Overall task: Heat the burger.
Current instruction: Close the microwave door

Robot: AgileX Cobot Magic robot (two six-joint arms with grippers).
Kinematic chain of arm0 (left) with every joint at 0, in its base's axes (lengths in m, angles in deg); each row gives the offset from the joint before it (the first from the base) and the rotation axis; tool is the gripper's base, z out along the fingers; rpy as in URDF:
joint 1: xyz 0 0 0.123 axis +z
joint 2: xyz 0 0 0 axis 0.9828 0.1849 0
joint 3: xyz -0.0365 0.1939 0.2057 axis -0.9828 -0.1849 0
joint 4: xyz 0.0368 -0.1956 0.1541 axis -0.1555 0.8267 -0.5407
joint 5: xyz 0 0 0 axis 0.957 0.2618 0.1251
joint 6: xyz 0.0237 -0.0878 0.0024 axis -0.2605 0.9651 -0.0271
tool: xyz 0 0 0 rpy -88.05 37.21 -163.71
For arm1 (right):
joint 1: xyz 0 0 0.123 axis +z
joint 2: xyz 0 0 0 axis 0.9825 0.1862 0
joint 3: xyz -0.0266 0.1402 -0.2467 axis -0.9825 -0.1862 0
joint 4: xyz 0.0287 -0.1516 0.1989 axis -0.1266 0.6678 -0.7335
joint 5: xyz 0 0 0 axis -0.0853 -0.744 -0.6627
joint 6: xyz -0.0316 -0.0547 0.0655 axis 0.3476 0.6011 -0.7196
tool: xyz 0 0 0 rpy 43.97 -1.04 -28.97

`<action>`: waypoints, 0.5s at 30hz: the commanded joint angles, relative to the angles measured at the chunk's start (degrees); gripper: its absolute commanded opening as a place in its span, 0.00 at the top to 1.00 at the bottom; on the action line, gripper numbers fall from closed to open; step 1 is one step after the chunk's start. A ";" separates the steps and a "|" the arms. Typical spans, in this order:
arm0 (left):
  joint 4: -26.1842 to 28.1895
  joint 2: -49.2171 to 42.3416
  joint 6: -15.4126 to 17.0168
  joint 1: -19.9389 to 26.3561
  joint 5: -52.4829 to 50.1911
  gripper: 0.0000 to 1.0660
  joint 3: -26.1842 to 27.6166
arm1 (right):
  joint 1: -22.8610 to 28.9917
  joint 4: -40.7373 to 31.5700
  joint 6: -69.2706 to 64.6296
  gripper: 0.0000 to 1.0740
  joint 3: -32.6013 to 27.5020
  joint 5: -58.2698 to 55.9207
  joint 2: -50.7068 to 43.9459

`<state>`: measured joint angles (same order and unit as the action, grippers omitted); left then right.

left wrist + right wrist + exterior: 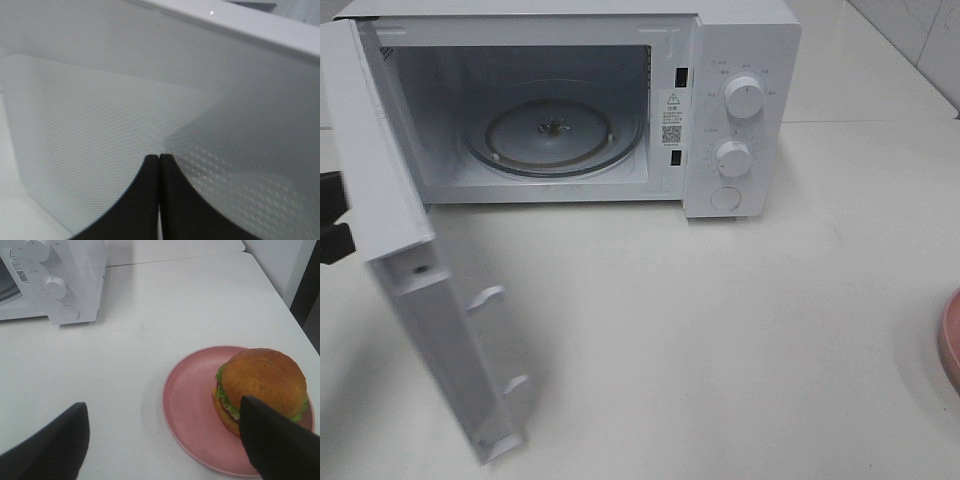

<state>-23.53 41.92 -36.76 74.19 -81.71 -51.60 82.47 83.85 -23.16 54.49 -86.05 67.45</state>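
Burger (260,385) isn't visible from the exterior high view: only a sliver of the pink plate (952,345) shows at the right edge, well apart from the microwave (740,110). Microwave door (380,190) is swung fully open toward the left, cavity empty, glass turntable (555,135) bare. Left gripper (332,230) is a dark shape at the left edge, just behind the door's outer face. Left wrist view: left fingers pressed together, nothing between them, tips close against the door's dotted window mesh (100,145); can't tell if they touch it. Reads like that arm is pushing the door shut. Right wrist view: burger sits on the plate (190,405) on the white table (150,340), off-centre toward the far rim, upright, bun on top with lettuce showing at the edge. Right gripper (165,440) hangs above with jaws spread wide, holding nothing; one finger (280,440) overlaps the burger's near side in frame, the other is over bare table, so the gap isn't centred on the burger. Step in hand looks like closing the door. My take: keep the left arm pushing the door shut.
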 commanded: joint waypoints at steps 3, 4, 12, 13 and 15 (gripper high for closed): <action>4.47 2.52 -3.78 -5.61 -1.55 1.00 2.58 | -0.23 0.11 0.86 0.29 -0.11 0.69 -1.43; 5.33 3.21 -4.07 -7.33 -1.55 1.00 3.61 | -0.23 0.11 0.86 0.29 -0.11 0.69 -1.43; 12.26 8.14 -5.33 -14.61 -1.32 1.00 8.14 | -0.23 0.11 0.86 0.29 -0.11 0.69 -1.43; 12.26 8.14 -5.33 -14.61 -1.32 1.00 8.14 | -0.23 0.11 0.86 0.29 -0.11 0.69 -1.43; 13.18 9.45 -5.33 -16.44 -1.32 1.00 9.63 | -0.23 0.11 0.86 0.29 -0.11 0.69 -1.43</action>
<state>-11.85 50.68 -41.91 59.06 -82.57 -43.35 82.47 83.85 -23.16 54.49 -86.05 67.45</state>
